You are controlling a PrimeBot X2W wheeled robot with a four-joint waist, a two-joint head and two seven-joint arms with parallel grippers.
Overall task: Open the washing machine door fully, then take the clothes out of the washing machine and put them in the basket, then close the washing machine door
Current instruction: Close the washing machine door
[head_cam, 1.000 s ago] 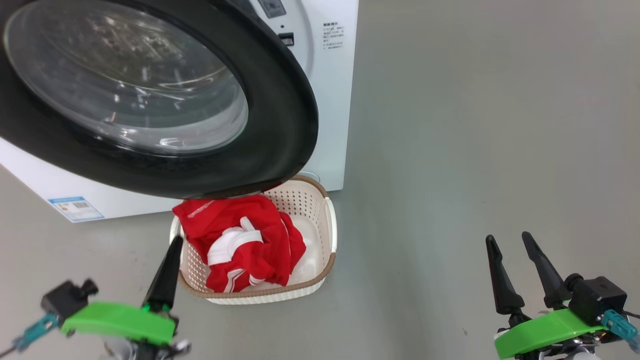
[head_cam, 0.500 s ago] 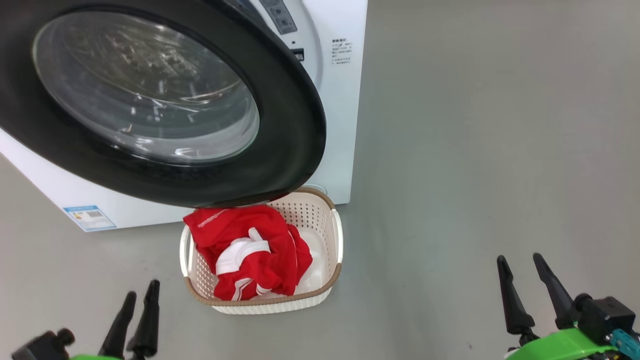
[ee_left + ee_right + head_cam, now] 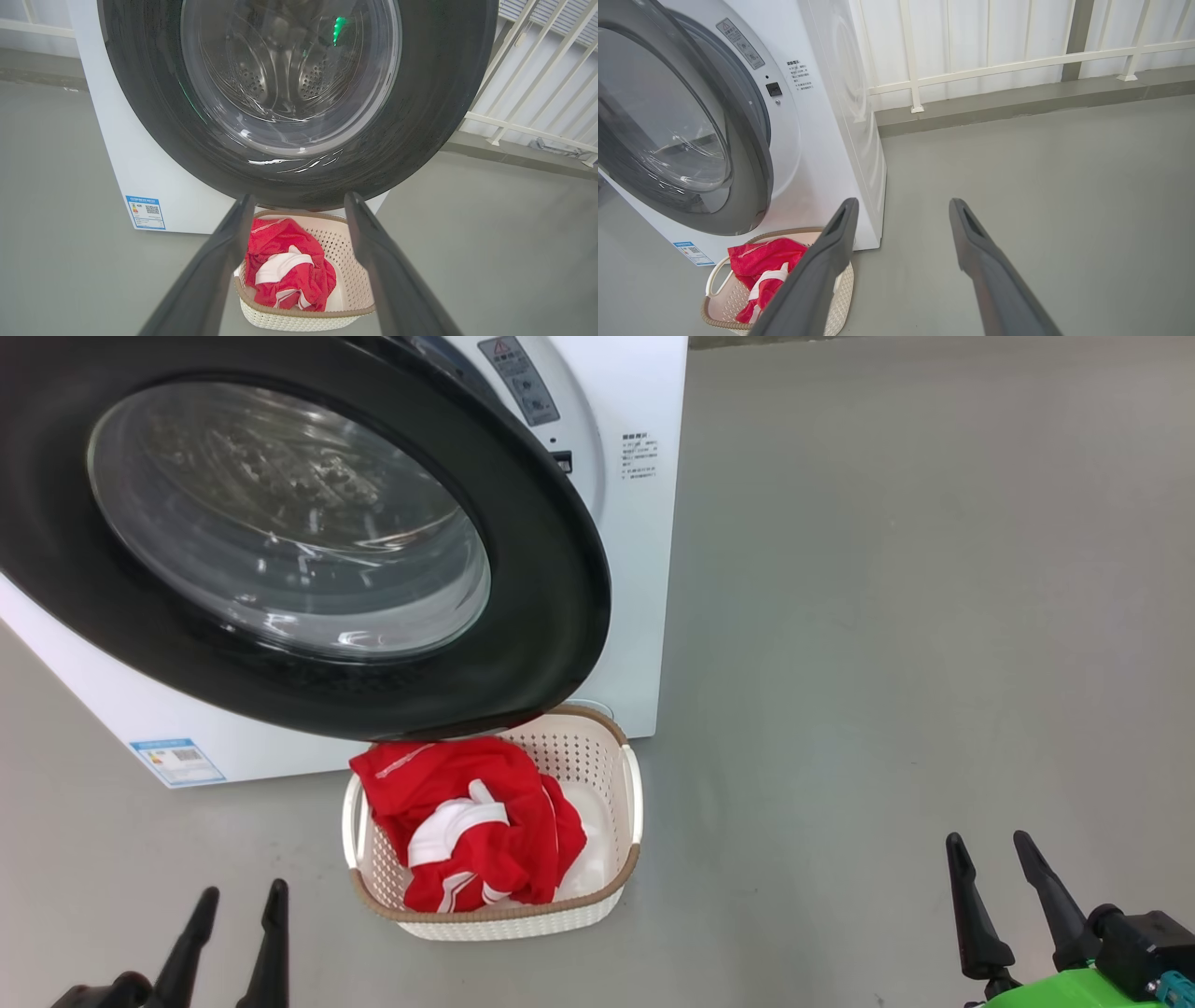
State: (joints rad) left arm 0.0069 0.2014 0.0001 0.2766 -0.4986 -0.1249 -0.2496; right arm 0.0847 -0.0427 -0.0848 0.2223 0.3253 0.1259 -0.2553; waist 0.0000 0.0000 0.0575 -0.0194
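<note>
A: Left side first. What was changed?
B: The left gripper (image 3: 243, 889) was found spread open and empty, drawn back over the near left of the floor (image 3: 887, 663). A second earlier it was clenched, tips at the near left corner of the basket (image 3: 523, 924). Some of the shift is put down to head camera motion. The opening and pull-back were confirmed.
A: Door?
B: The washing machine door (image 3: 289, 532) was seen standing off the front of the washing machine (image 3: 639, 616), not latched. Its lower rim was hung over the basket's far edge. Bare drum was seen through the glass from the left wrist, and no red was made out inside.
A: Load?
B: The clothes (image 3: 467, 803) were left piled in the basket's left half. The basket was set on the floor against the machine's front, by its lower right corner.
A: Right side?
B: The right gripper (image 3: 988, 840) was held open and empty over bare floor, well apart from the basket.
A: Meaning?
B: A release was judged made and unloading done. Only the door closing was left. Clearance between rim and basket could not be told.
</note>
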